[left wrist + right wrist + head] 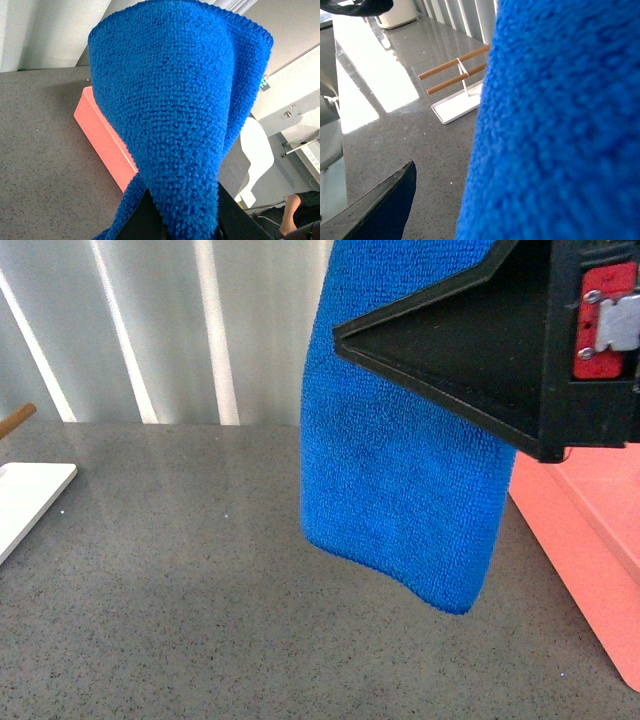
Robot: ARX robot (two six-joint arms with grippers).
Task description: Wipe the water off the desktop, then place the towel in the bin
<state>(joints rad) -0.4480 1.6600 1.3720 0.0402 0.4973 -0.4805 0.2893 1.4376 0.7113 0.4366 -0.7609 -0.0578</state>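
Note:
The blue towel [400,490] hangs in the air over the grey speckled desktop [180,590], its lower edge clear of the surface. My left gripper [185,220] is shut on the towel [175,100], which drapes from its black jaws; this gripper does not show in the front view. The salmon-pink bin [590,540] stands at the right, beside and below the towel, and also shows in the left wrist view [102,135]. My right gripper is open; one black finger [470,350] shows close in front of the towel. In the right wrist view the towel [560,125] fills the right half of the picture beside another finger [380,205].
A flat white tray [25,500] with wooden rods [452,67] sits at the desktop's left. A ribbed white wall stands behind the desk. A white chair [257,155] and a seated person [295,210] are beyond the desk's edge.

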